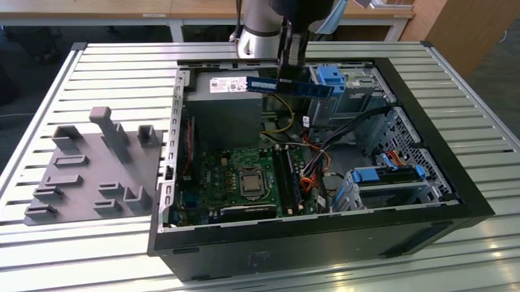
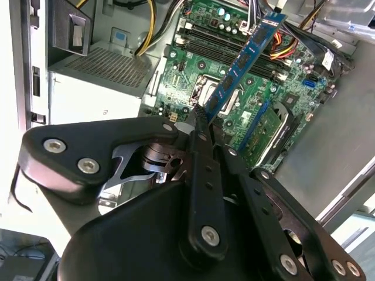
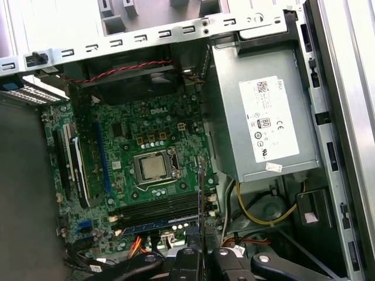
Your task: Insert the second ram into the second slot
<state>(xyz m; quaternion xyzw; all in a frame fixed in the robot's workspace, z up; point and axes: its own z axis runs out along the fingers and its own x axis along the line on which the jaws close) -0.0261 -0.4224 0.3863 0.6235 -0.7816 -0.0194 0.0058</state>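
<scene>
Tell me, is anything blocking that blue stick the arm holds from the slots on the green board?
Nothing visible does. The gripper is shut on the second ram, held above the open case. The black slots lie uncovered; orange cables run beside them, not across.

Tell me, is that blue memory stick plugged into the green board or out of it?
Out. The tool holds the memory stick in the air above the open case, clear of the slots on the board.
</scene>
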